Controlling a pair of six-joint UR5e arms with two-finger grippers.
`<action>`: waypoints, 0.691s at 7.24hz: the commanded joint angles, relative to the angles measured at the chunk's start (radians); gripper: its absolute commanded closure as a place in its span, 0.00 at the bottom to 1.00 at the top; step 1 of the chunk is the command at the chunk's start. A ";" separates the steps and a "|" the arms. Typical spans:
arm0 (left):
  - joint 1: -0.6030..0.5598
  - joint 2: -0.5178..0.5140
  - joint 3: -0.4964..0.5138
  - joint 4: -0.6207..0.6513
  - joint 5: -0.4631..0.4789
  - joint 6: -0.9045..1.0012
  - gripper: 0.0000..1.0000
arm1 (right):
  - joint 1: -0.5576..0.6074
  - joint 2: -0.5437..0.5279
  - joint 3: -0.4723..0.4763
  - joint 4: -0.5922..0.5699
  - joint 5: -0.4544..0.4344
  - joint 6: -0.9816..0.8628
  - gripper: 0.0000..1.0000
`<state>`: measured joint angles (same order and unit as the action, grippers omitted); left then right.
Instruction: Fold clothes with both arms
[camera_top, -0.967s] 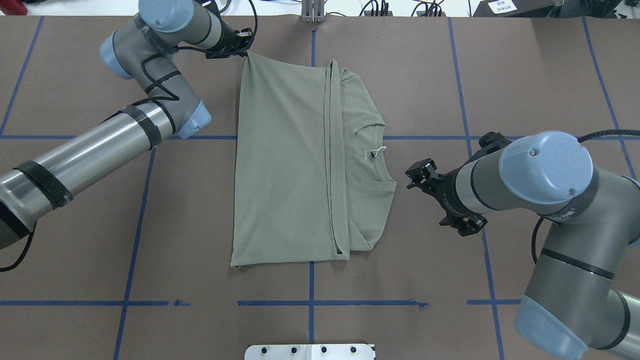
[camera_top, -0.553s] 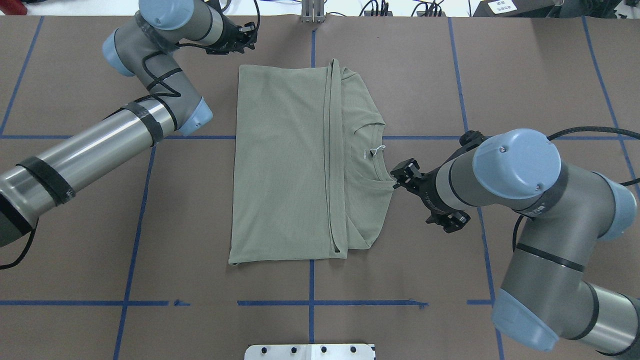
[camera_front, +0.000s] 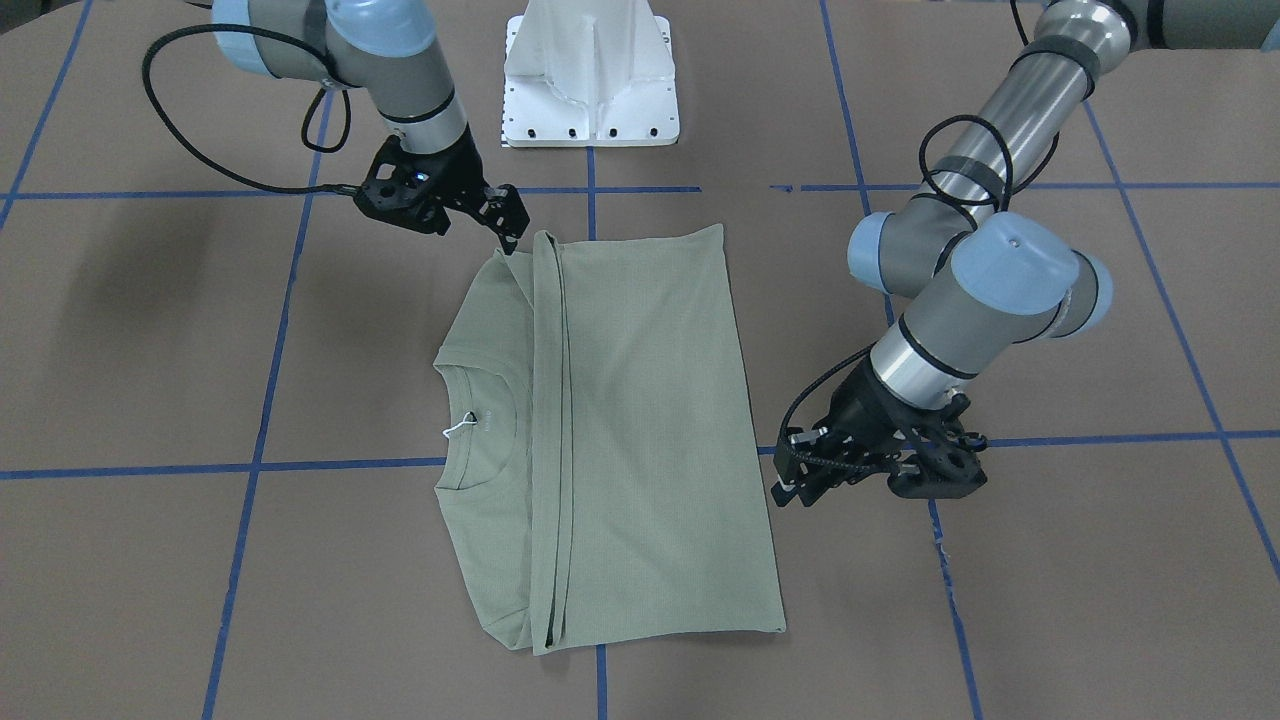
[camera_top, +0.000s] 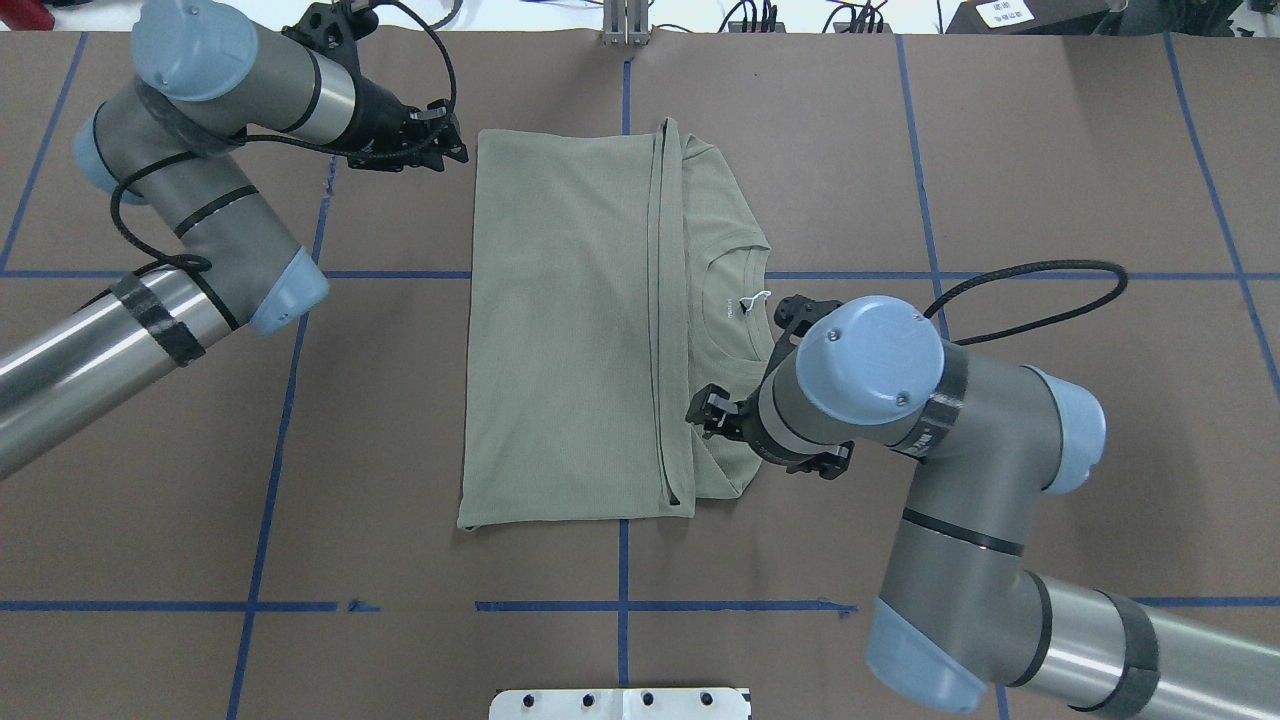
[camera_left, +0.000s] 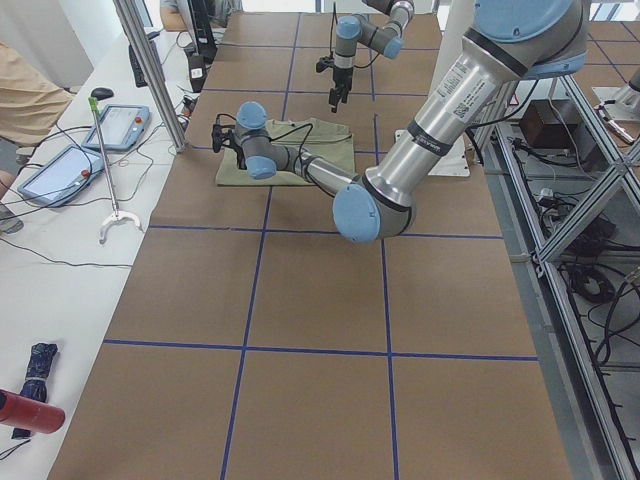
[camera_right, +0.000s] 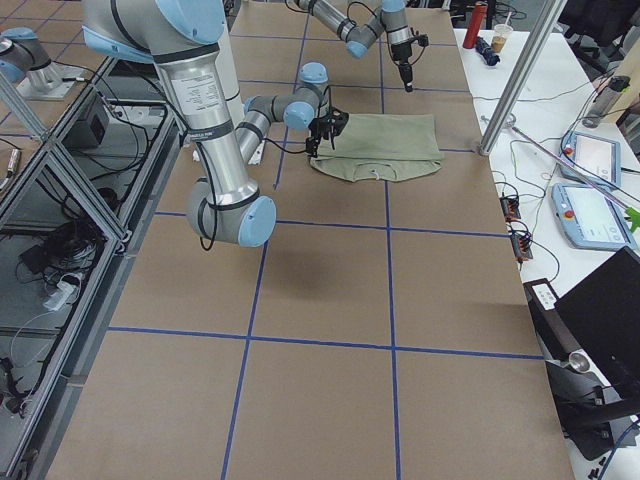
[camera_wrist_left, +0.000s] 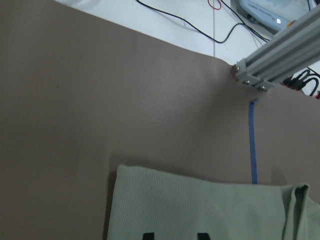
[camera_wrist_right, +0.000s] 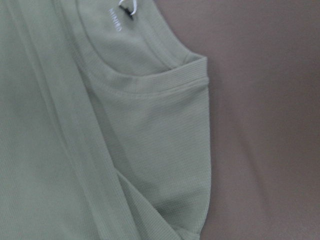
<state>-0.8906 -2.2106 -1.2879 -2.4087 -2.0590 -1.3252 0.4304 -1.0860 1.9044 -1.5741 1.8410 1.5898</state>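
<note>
Left gripper (camera_top: 460, 142) is parted, empty, at the shirt's (camera_top: 570, 330) eleven o'clock; right gripper is fully open; one layer alone may be snagged.

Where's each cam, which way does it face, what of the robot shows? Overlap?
Front-facing: across the table, facing the robot; left arm at right, right arm at left.
Overhead: behind the robot, looking down; unmirrored.
Exterior left: table end, left arm near.
Exterior right: opposite end, right arm near.
Left wrist: over the shirt's corner; its fingertips show.
Right wrist: close on the collar; no robot part.
Shared: front-facing and overhead both show the neck tag.
</note>
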 joint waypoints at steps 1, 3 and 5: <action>-0.002 0.075 -0.080 0.013 -0.006 0.003 0.64 | -0.036 0.121 -0.094 -0.123 0.006 -0.363 0.00; 0.001 0.094 -0.093 0.011 -0.013 0.011 0.65 | -0.039 0.236 -0.213 -0.205 0.004 -0.621 0.00; 0.001 0.109 -0.094 0.011 -0.047 0.011 0.65 | -0.039 0.261 -0.257 -0.221 0.000 -0.744 0.00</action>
<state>-0.8900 -2.1091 -1.3820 -2.3987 -2.0881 -1.3154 0.3919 -0.8473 1.6800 -1.7818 1.8425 0.9167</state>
